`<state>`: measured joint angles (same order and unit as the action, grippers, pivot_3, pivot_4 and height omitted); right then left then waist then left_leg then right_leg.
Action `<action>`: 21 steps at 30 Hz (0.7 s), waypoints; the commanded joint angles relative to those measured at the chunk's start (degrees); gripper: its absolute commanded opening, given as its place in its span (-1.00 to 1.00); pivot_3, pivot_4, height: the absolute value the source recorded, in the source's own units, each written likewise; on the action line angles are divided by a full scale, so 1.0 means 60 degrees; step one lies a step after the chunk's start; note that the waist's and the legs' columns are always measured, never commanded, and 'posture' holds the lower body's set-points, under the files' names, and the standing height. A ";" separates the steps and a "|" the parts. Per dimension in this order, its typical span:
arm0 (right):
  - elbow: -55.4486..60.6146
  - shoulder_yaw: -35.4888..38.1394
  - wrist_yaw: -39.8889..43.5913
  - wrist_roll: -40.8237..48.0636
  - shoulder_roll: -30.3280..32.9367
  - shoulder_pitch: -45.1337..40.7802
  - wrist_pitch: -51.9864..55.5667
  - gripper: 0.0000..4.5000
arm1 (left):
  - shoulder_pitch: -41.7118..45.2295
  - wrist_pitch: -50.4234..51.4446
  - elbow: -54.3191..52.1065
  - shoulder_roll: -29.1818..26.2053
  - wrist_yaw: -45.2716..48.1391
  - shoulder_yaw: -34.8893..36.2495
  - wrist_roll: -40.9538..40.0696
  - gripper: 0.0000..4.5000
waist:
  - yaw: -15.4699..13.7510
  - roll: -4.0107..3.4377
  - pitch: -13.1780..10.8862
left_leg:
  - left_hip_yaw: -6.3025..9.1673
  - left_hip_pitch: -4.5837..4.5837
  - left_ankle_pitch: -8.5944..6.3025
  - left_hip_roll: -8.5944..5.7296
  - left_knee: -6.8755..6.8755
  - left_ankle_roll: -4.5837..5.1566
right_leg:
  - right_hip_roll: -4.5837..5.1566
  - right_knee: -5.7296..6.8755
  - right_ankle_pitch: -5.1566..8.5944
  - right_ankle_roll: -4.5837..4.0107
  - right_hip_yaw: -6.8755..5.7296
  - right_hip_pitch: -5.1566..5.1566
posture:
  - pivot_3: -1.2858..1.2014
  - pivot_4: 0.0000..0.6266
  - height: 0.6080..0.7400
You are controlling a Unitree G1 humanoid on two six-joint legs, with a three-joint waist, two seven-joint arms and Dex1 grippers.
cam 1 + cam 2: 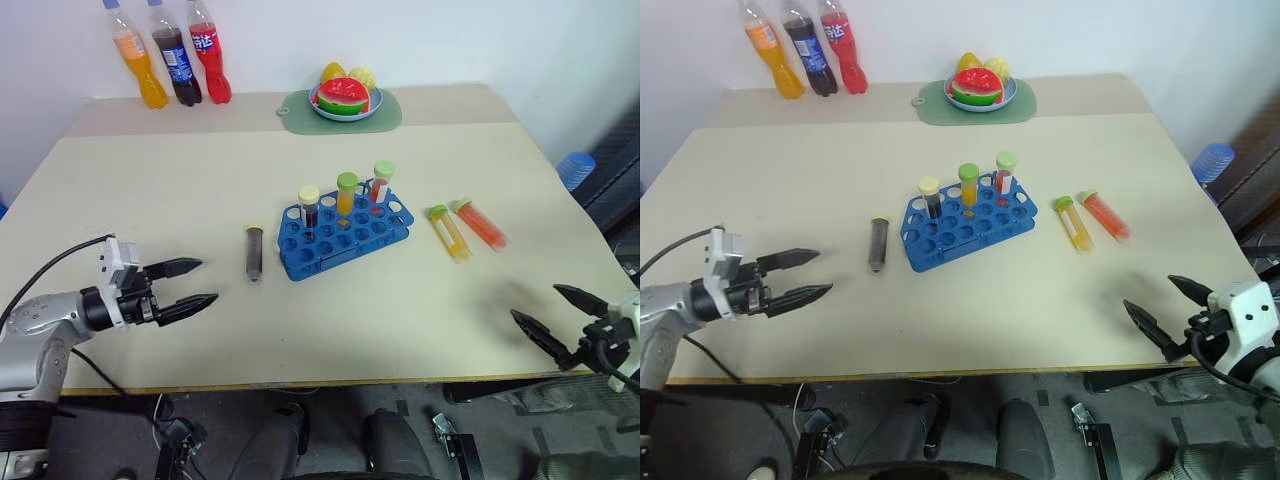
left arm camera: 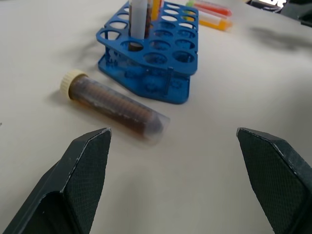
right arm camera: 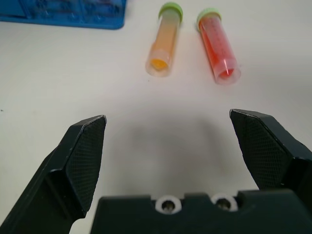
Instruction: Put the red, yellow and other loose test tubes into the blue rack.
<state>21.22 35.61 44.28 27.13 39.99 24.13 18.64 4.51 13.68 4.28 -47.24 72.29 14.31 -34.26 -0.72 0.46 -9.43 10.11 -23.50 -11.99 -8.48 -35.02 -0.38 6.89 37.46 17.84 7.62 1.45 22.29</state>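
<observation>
The blue rack (image 1: 343,232) stands at the table's middle with three capped tubes upright in its back row. A loose brown tube (image 1: 254,252) lies just left of the rack. To the rack's right, a yellow tube (image 1: 449,231) and a red tube (image 1: 481,223) lie side by side. My left gripper (image 1: 208,281) hovers open near the front left, pointing at the brown tube (image 2: 114,102), a short way from it. Low at the front right edge, my right gripper (image 1: 535,301) is open and empty, facing the yellow tube (image 3: 165,41) and the red tube (image 3: 219,46).
Three soda bottles (image 1: 180,55) stand at the back left. A plate of fruit (image 1: 345,100) rests on a green mat at the back middle. A blue ribbed object (image 1: 575,168) sits beyond the table's right edge.
</observation>
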 commanded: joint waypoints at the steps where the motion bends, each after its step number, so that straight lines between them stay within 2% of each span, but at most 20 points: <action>1: 0.0309 0.0296 -0.0036 0.0113 0.0194 -0.0131 0.0104 1.00 | 0.0200 -0.0097 0.0052 -0.0088 0.0089 0.0220 0.0051 0.89 | -0.0009 -0.0003 -0.0002 | -0.0003 0.0000 -0.0001 0.0000 0.0001 0.0002 | 0.0001 -0.0006 0.0000 -0.0001 0.0001 -0.0001 | 0.03 -0.52 1.00; 8: 0.0107 0.0115 0.0002 0.0057 0.0307 -0.0572 0.0169 1.00 | 0.0672 0.0221 -0.0157 0.0120 0.0099 0.0061 -0.0141 0.89 | -0.0007 -0.0003 -0.0003 | -0.0005 -0.0003 -0.0006 0.0001 0.0003 0.0010 | 0.0001 -0.0023 -0.0002 0.0001 0.0001 -0.0002 | 0.03 -0.52 1.00; 12: -0.0857 -0.0203 0.0399 0.0095 0.0777 -0.1541 0.0133 1.00 | 0.0872 0.0038 -0.0456 0.0246 0.0382 -0.0280 -0.0015 0.89 | 0.0009 -0.0007 -0.0005 | -0.0020 -0.0003 -0.0006 0.0004 0.0000 0.0011 | -0.0001 -0.0024 -0.0006 -0.0004 0.0000 -0.0002 | 0.03 -0.52 1.00; 16: -0.2852 -0.1248 0.0395 -0.0436 0.1947 -0.3746 0.0900 1.00 | 0.0919 -0.0093 -0.0831 0.0337 0.0698 -0.0876 0.0216 0.89 | 0.0057 -0.0018 -0.0012 | -0.0039 -0.0004 -0.0007 0.0008 -0.0002 0.0015 | 0.0000 -0.0030 -0.0009 -0.0011 0.0006 -0.0004 | 0.03 -0.52 1.00; 21: -0.5746 -0.3725 0.1085 -0.1346 0.3060 -0.7646 0.2447 1.00 | 0.1140 0.0402 -0.1520 0.0474 0.0600 -0.1191 -0.0005 0.89 | 0.0114 -0.0039 -0.0028 | -0.0047 -0.0020 -0.0006 0.0018 0.0008 0.0016 | -0.0005 -0.0029 -0.0019 0.0003 0.0008 -0.0005 | 0.03 -0.52 1.00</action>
<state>-10.52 15.68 49.34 20.81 56.69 -19.03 31.53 10.63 15.59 -2.50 -44.25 75.95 7.03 -33.24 -0.03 0.23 -9.60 9.83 -23.65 -12.03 -8.35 -34.97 -0.29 6.83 37.29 17.68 7.72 1.49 22.29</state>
